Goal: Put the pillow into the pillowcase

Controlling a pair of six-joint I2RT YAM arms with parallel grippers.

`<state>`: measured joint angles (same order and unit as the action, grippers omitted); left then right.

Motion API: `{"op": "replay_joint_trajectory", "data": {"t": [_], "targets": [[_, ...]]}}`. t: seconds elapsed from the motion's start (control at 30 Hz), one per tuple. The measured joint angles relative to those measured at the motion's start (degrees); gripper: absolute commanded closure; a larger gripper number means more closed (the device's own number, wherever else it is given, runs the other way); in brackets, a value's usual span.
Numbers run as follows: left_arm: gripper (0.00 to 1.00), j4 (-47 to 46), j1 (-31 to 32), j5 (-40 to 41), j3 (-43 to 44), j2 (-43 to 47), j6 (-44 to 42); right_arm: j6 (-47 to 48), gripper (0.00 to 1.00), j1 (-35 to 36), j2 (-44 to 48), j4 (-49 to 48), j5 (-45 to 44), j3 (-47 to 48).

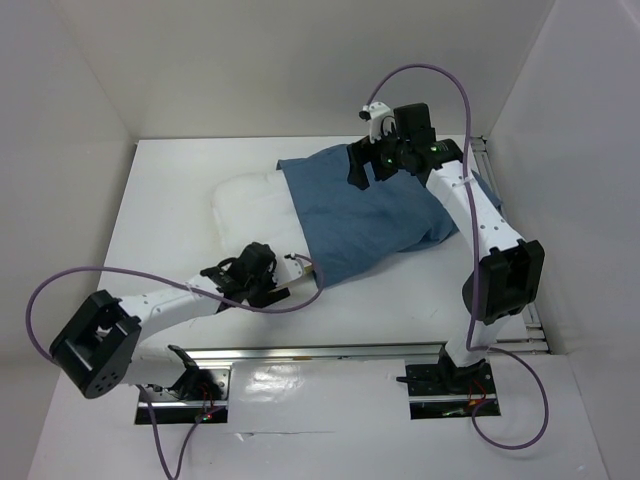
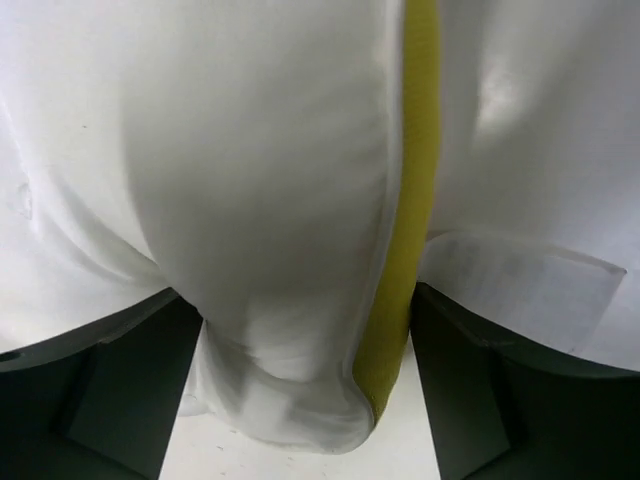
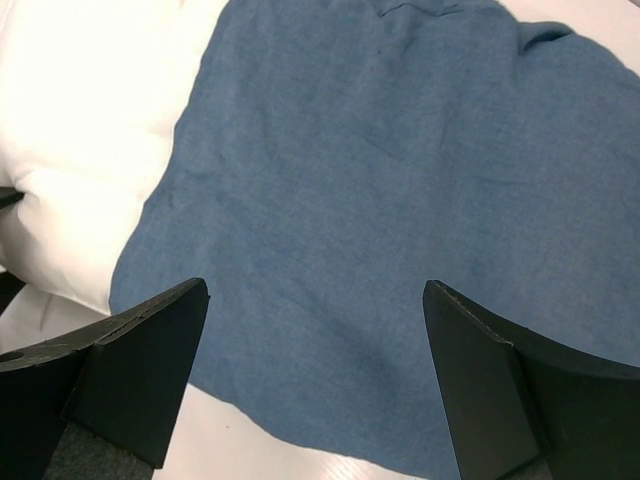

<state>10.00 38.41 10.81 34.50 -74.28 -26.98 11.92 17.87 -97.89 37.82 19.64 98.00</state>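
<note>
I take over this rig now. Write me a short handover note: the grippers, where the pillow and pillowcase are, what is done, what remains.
Left gripper: open, jaws either side of the pillow at its near edge, by the yellow strip and tag; not clamped.
Right gripper: open, holding nothing, above the pillowcase.
Things: pillow lies on the table; pillowcase lies flat to its right, without the pillow inside.
Done: pillow not yet in.
Left: get the whole pillow into the pillowcase.
</note>
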Motion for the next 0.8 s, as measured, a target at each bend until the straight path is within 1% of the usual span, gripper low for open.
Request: {"op": "replay_joint_trajectory", "data": {"t": [0.03,0.07,0.1,0.13,0.17,0.23,0.27,0.4,0.47,0.53,0.67,0.8], "targets": [[0.21,-1.6,0.0,1.4,0.0,-1.0,0.0,0.0,0.04,0.0,-0.1,0.1,-0.2,0.0],[0.29,-2.9,0.0,2.5,0.0,-1.9,0.2,0.0,0.06,0.0,-0.1,0.3,-0.5,0.0],[0.4,-4.0,0.0,3.6,0.1,-3.0,-0.1,0.1,0.07,0.0,-0.1,0.5,-0.6,0.0],[0.6,-4.6,0.0,4.5,0.6,-4.2,-0.1,0.2,0.07,0.0,-0.1,0.5,-0.7,0.0],[0.72,-4.8,0.0,5.4,1.3,-5.2,0.1,0.3,0.11,0.0,-0.1,0.5,-0.8,0.0],[0.92,-4.9,0.0,6.4,3.0,-6.8,-0.1,0.6,0.12,0.0,-0.1,0.7,-0.9,0.0],[1.0,-4.6,0.0,6.8,3.9,-7.3,0.3,0.6,0.12,0.0,-0.1,0.8,-0.9,0.0],[1.0,-1.0,-0.2,5.8,7.6,-8.5,0.6,0.8,0.15,0.0,-0.1,0.8,-0.8,0.0],[1.0,3.2,-0.5,3.4,11.0,-8.9,1.7,0.8,0.15,0.0,-0.1,0.8,-0.6,0.0],[1.0,8.8,-1.4,-0.6,16.6,-9.9,3.4,0.8,0.15,0.0,0.0,0.8,-0.1,-0.3],[1.0,19.8,-4.9,-12.5,33.5,-14.1,7.9,0.8,0.15,0.0,1.6,0.3,1.7,-3.5],[1.0,27.6,-8.0,-22.6,51.2,-20.1,12.0,0.6,0.15,0.0,4.5,-1.0,2.6,-6.7]]}}
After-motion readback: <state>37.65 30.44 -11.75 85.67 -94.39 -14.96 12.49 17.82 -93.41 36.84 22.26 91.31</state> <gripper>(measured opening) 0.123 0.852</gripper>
